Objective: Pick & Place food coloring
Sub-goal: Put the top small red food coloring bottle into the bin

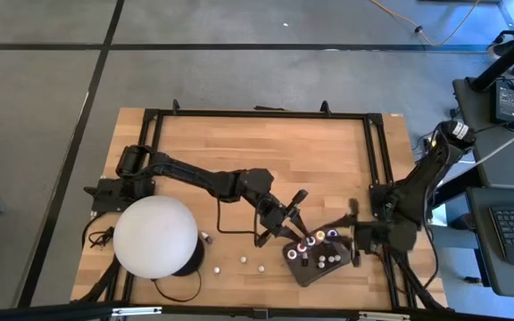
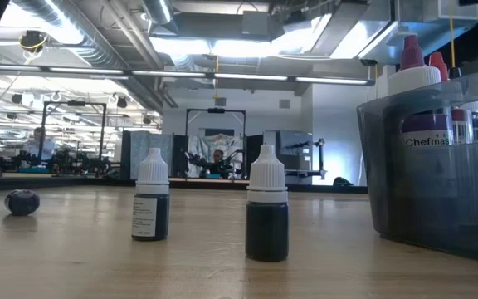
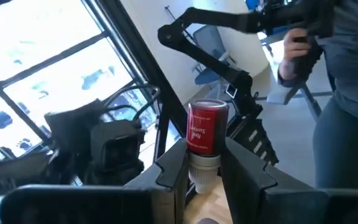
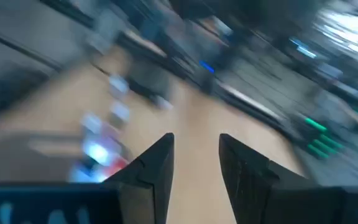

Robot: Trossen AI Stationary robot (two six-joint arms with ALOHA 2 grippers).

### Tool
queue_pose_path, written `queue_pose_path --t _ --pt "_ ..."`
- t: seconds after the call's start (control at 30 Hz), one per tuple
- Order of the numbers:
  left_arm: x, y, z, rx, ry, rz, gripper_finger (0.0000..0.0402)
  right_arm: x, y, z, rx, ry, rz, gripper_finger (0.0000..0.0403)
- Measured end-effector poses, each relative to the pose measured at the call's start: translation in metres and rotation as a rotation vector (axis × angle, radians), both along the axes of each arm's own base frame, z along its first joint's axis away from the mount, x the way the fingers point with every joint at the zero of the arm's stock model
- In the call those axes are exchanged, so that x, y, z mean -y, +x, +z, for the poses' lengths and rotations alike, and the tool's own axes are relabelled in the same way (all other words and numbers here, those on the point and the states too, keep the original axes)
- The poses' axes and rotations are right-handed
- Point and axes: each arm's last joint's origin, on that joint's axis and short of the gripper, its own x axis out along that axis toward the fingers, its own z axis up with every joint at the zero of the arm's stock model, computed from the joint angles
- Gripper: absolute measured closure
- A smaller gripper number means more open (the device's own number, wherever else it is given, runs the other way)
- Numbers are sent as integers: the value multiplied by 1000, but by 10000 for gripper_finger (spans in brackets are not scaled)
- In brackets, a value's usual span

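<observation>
While the white dome (image 1: 155,235) sits at the wooden worktop's (image 1: 328,152) left front, the dark grey tray (image 1: 310,267) holds several food coloring bottles (image 1: 315,239) — the left claw (image 3: 202,174) grips a red-labelled bottle (image 3: 206,127) near it; the right claw (image 4: 195,155), beside the tray, stands narrowly parted, empty.

Red-labelled food coloring bottle (image 3: 206,138) held upside down between two fingers. Two dark white-capped bottles (image 2: 267,203) upright on table; others packed in tray at right.
</observation>
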Motion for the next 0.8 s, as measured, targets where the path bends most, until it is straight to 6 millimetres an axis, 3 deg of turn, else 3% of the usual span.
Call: queue_pose_path --t 0.23,0.37,0.8 --pt "11 -2 0 3 3 -23 324 27 12 -3 293 242 385 272" --pt "19 -4 0 36 41 -41 323 41 18 0 372 335 554 272" --pt "35 -7 1 137 142 -75 319 41 51 8 386 338 519 265"
